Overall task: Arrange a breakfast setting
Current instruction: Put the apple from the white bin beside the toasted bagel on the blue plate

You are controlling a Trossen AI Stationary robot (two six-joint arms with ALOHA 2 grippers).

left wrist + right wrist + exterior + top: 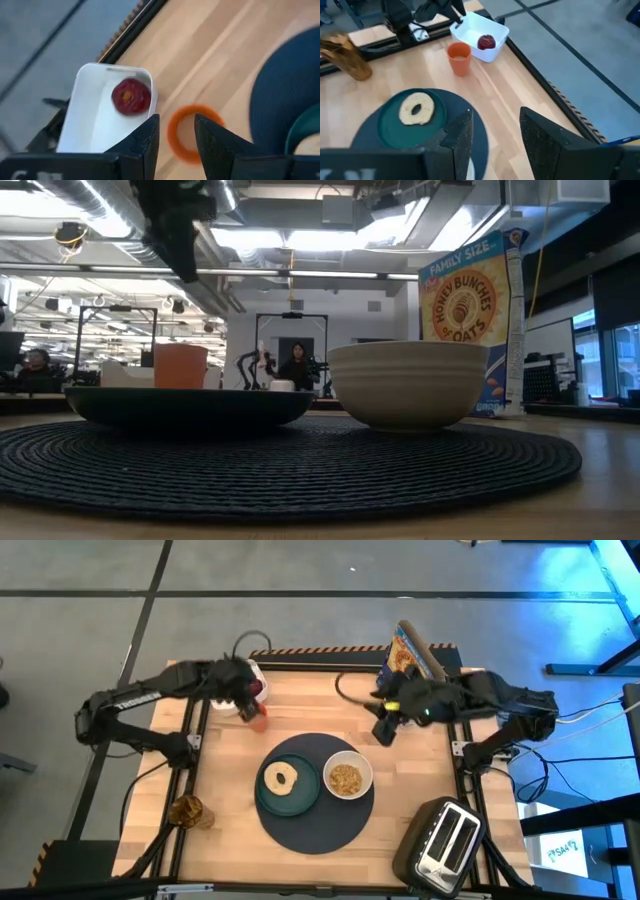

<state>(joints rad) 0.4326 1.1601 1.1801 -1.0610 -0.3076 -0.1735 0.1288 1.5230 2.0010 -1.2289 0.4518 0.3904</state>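
The dark-navy mat (315,815) lies on the table's middle. On it stand the teal plate (300,802) with the bagel (280,778) and the white bowl (347,778), which holds cereal. The orange cup (258,719) stands on the wood at the far left, beside a white tray (247,700) holding the red apple (131,96). My left gripper (176,135) is open and empty, above the cup and the tray. My right gripper (492,135) is open and empty, above the wood just beyond the mat's far right edge. Cutlery stands in a wooden holder (187,810).
A cereal box (410,655) stands at the far right edge. A toaster (440,840) sits at the near right corner. The wooden holder stands at the near left. People show in the room beyond the table in the low view (297,365).
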